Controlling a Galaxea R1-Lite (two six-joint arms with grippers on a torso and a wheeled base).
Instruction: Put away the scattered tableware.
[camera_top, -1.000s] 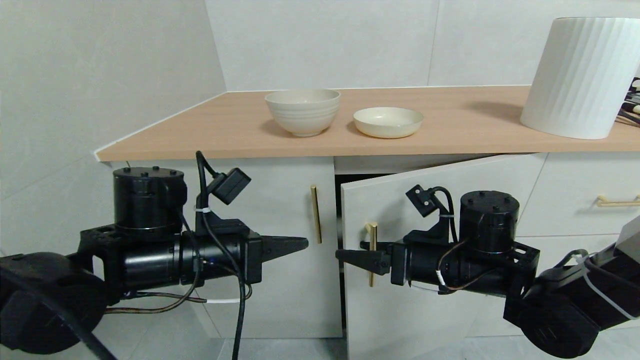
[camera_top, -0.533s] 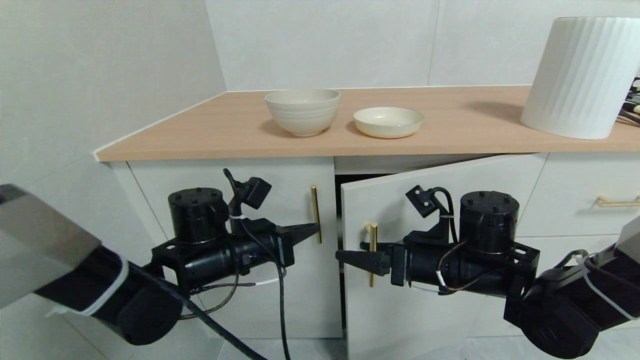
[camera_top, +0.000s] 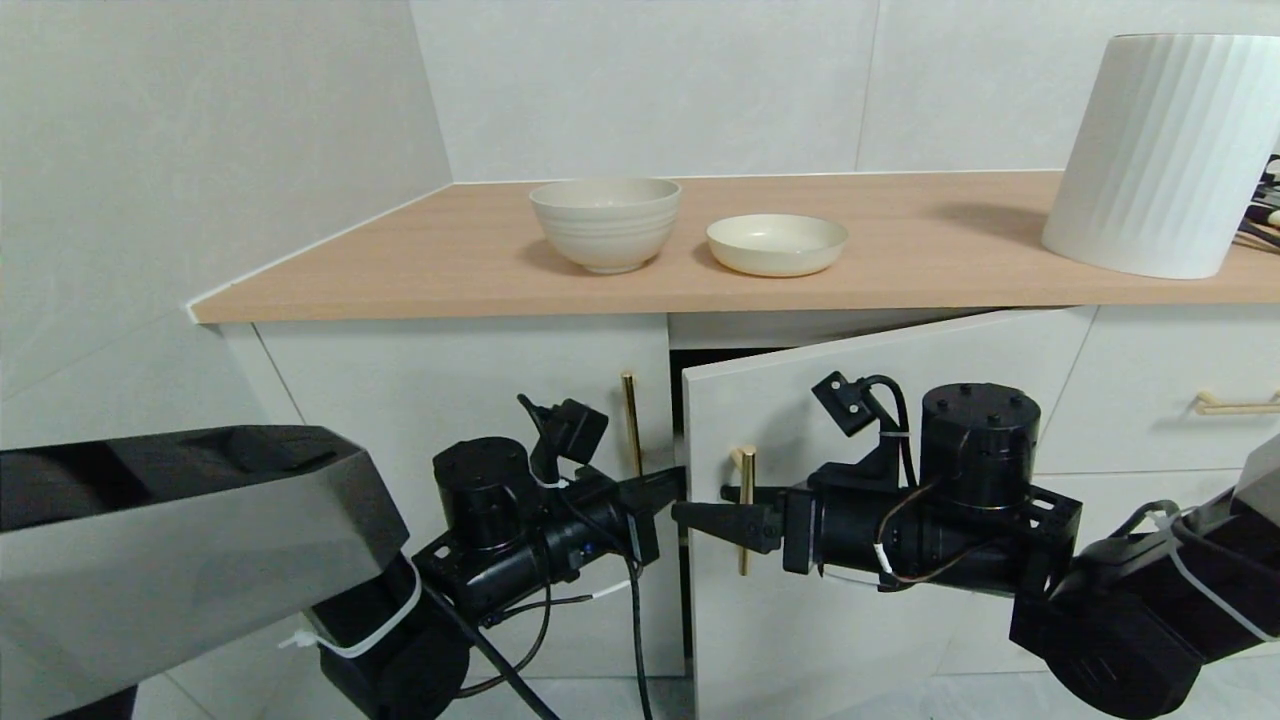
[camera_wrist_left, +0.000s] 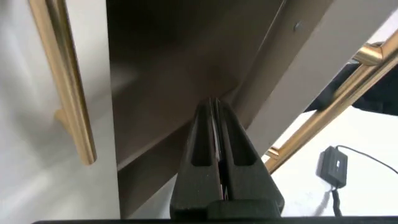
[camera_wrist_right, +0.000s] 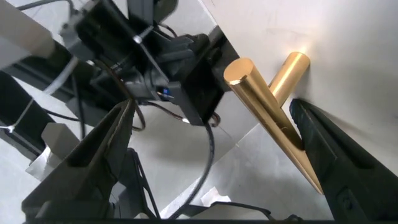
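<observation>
Narrow dark gap (camera_top: 678, 400) is noted between closed left door (camera_top: 450, 400) and ajar right door (camera_top: 880, 420). It is obstructed at mid-height by the left gripper (camera_top: 680, 483), fingers pressed together. Left handle (camera_top: 629, 420) is set at its 9 o'clock, right handle (camera_top: 744, 465) at 3 o'clock.

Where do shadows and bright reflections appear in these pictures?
Head view: soft shadows fall on the countertop to the left of the bowl, the shallow dish and the white ribbed container. Right wrist view: the brass handle carries a bright glare near its end. Left wrist view: the cabinet opening is dark beyond the left gripper.
</observation>
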